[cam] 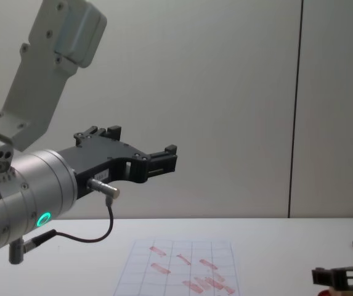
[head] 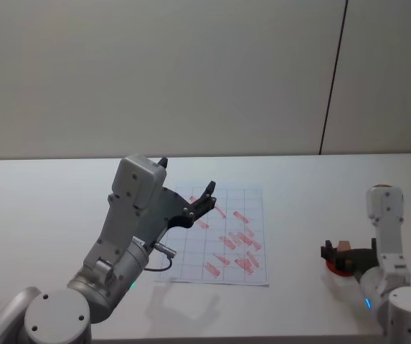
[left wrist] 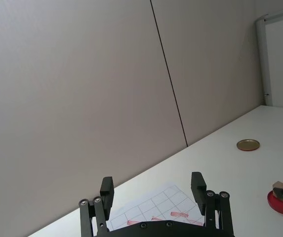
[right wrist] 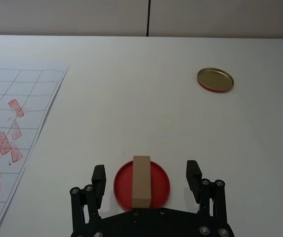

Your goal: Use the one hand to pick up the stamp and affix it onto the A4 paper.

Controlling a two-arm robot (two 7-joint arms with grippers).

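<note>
The stamp (right wrist: pixel 141 180) is sitting on the round red ink pad (right wrist: pixel 158 190), pretty much down the middle of it, long side pointing away from my right wrist camera. So the pad has the little wooden block on it and that's all. The pad is on the table (head: pixel 47 215) over on the right side, well apart from the paper (head: pixel 219 229).

My right gripper (right wrist: pixel 145 173) is low over the pad and spread wide. One finger (right wrist: pixel 98 177) is just outside the pad's edge, the other is the same on the opposite side, and the stamp is in the gap between them. Neither finger touches the block, so it's grasping nothing right now.

Further out on the table there's a gold disc (right wrist: pixel 215 79) with a reddish rim, lying flat on its own. It's well apart from the pad and beyond it as the right wrist camera sees it.

The paper lies flat in the middle of the table. It's a white gridded sheet with a bunch of reddish oblong stamp marks, mostly clustered toward its right and near part.

My left gripper (left wrist: pixel 152 181) is up in the air, well above the table on the left side of the sheet. It's released too, jaws apart and carrying nothing, and the chest view shows it pointing forward toward the wall.
</note>
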